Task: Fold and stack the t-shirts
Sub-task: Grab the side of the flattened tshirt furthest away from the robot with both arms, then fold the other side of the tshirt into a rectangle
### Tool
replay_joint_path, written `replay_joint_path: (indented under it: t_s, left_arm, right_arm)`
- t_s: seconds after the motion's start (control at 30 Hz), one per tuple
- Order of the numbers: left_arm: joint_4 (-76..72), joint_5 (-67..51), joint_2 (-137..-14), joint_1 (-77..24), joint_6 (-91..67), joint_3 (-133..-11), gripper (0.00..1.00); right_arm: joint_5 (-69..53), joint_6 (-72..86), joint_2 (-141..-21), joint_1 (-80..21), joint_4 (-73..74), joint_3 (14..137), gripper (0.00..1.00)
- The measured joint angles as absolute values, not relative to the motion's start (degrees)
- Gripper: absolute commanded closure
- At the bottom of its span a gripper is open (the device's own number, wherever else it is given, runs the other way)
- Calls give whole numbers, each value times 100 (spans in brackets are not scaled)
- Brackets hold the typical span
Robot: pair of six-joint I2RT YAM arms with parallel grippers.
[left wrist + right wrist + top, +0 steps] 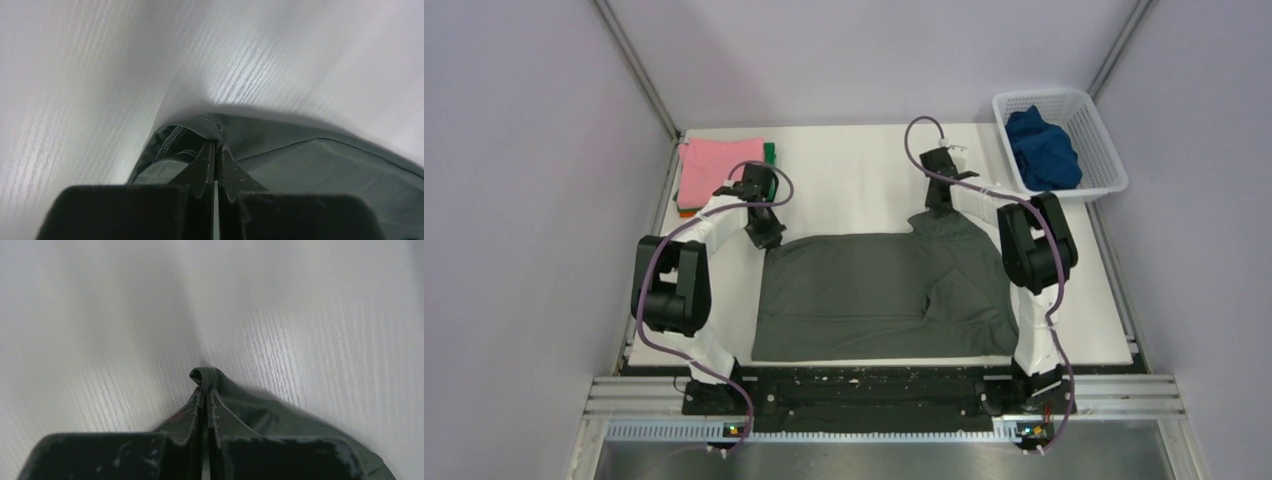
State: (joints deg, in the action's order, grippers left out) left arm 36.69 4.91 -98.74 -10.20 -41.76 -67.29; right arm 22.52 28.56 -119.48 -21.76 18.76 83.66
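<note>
Worktop (854, 170): white, wood-grained, and carries every item below.

Dark grey t-shirt (874, 300): laid mostly flat, spreading from both sets of fingers back toward the arm bases. The part below the right fingers is rumpled and doubled over. Soft, light, limp cloth. It will likely sag and drag when lifted, so hems and corners give the surest hold.

Basket (1114, 160): white mesh, beyond the right fingers and well to their right. It holds the dark blue t-shirt (1042, 150), bunched up and not yet folded.

Pink t-shirt (714, 170): folded, just beyond the left fingers and to their left. It tops a small stack with a green t-shirt (769, 153) edge showing.

Left fingers (210, 152): closed tight, pinching the stitched hem at the grey shirt's far corner, low against the worktop.

Right fingers (197, 400): closed tight on a small rolled fold of grey cloth at the opposite far corner. A nub of fabric pokes past the tips.
</note>
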Motion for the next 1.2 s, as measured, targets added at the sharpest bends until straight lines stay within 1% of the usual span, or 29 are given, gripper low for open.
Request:
replay_joint_path:
  t_s: [0.17,0.23,0.4,0.57,0.73,0.9,1.0,1.2]
  left_arm:
    - [3667,408,-9695,-1024,-4156,-6705,100]
    - [3664,360,-9592,-1033,-4136,-6650,100]
    - [3629,250,-9209,-1092,-4121,-6324,100]
    - [3607,154,-8543,-1133,-4128,-5784,100]
    - [3603,54,-7693,-1138,-4160,-5201,100]
    - [3614,-104,-7076,-1142,-4187,-4772,100]
    - [3605,-176,-6785,-1144,-4187,-4571,100]
    - [3632,-281,-6241,-1144,-4209,-4147,100]
  right_arm:
    - [2263,2810,-11507,-2176,1903,7867,100]
    - [2257,2801,-11128,-2176,1883,7548,100]
    - [2106,2746,-9566,-2202,1796,6438,100]
    - [1942,2707,-8141,-2357,1900,5509,100]
    - [1874,2801,-6753,-2480,2456,4722,100]
    - [1625,2877,-5374,-2488,3114,4418,100]
    - [1441,2947,-4845,-2493,3511,4300,100]
    - [1061,3214,-4261,-2497,4300,3927,100]
